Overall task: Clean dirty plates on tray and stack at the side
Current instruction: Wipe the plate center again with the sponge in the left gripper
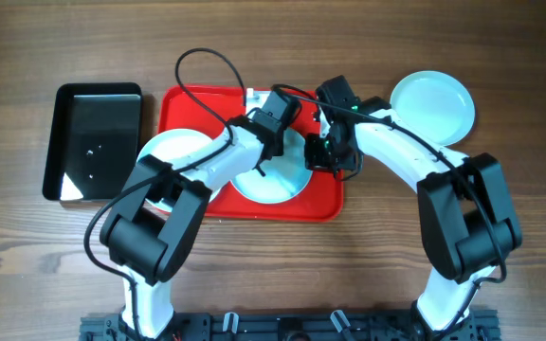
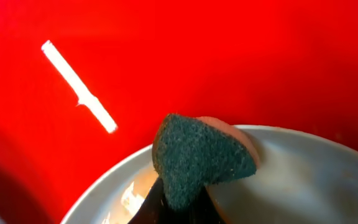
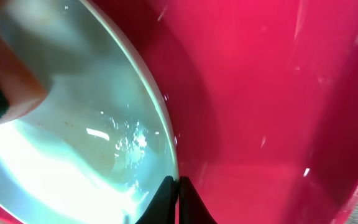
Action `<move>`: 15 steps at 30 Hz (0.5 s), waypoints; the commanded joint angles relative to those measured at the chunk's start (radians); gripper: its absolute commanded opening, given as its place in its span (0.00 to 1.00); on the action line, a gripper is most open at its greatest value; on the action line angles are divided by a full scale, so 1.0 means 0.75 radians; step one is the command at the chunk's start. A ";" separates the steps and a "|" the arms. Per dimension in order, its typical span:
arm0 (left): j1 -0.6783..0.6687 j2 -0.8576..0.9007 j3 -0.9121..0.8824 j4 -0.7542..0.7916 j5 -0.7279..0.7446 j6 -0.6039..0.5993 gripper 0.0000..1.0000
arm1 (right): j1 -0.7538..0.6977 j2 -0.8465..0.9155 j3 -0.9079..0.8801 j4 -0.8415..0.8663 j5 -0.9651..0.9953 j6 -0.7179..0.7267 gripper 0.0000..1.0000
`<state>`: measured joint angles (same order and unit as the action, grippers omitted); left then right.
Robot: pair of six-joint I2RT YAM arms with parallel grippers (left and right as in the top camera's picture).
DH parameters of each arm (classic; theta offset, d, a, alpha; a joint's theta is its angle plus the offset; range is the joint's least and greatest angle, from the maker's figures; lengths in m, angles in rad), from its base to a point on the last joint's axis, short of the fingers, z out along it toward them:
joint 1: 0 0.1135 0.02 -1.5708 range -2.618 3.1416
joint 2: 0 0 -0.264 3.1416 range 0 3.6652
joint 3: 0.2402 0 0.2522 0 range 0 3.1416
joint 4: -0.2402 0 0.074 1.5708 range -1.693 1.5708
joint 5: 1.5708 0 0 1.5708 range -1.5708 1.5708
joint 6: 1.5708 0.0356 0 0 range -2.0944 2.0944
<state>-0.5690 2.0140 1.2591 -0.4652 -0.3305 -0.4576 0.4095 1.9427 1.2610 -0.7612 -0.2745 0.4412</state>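
Observation:
A pale aqua plate (image 1: 278,185) lies in the middle of the red tray (image 1: 192,104). My left gripper (image 1: 265,156) is shut on a green sponge with an orange back (image 2: 197,155) and holds it over the plate's (image 2: 291,180) far rim. Pale orange smears show on the plate beside the sponge. My right gripper (image 1: 322,156) is shut on the plate's right rim (image 3: 169,168); its fingers (image 3: 176,190) pinch the edge. A second plate (image 1: 173,150) lies at the tray's left edge, partly under my left arm. A third plate (image 1: 431,106) sits off the tray at the back right.
A black rectangular tray (image 1: 93,142) stands on the wooden table left of the red tray. Both arms cross over the red tray, and cables loop above its back edge.

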 commanded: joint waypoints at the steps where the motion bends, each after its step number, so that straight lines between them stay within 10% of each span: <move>1: 0.122 0.083 -0.066 -0.097 -0.065 -0.039 0.04 | -0.010 -0.002 -0.015 -0.044 0.067 -0.009 0.04; 12: 0.090 -0.141 -0.051 -0.106 0.134 0.041 0.04 | -0.014 -0.002 -0.015 -0.014 0.126 0.044 0.05; 15: 0.057 -0.202 -0.051 -0.110 0.227 0.081 0.04 | -0.017 -0.002 -0.015 -0.001 0.071 0.039 0.74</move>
<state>-0.5171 1.9423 1.2308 -0.5465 -0.2390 -0.4480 0.4107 1.9427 1.2640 -0.7628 -0.2497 0.4671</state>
